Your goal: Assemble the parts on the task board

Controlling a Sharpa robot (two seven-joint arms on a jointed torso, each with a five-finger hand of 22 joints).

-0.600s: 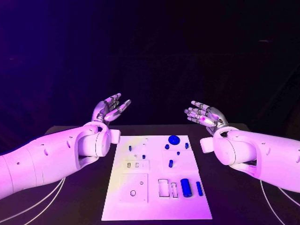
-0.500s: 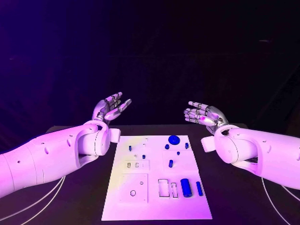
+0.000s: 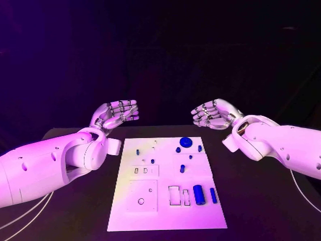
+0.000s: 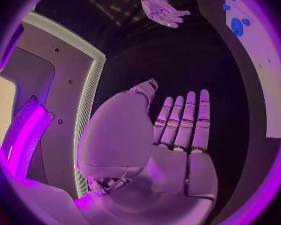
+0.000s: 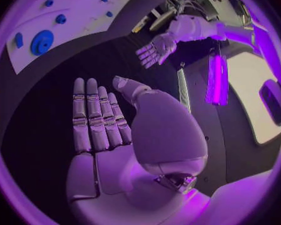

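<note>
The white task board (image 3: 168, 221) lies in the middle of the black table. On its far part sit a round blue disc (image 3: 186, 142) and several small blue pieces. A thick blue cylinder (image 3: 198, 194) and a slim blue pin (image 3: 213, 195) lie near its front right. My left hand (image 3: 117, 113) hovers beyond the board's far left corner, and my right hand (image 3: 212, 114) beyond its far right corner. Both hold nothing. In the wrist views the left hand (image 4: 178, 135) and right hand (image 5: 100, 125) have straight fingers lying side by side.
The board has several empty rectangular slots (image 3: 175, 196) near its front and a small oval hole (image 3: 141, 201) at front left. Bare black table lies on both sides of the board. The right wrist view shows the left hand (image 5: 154, 50) across the table.
The head camera has shifted. Both hands' fingers, fanned out and raised before, now look bunched together in the head view. The parts on the board have not moved.
</note>
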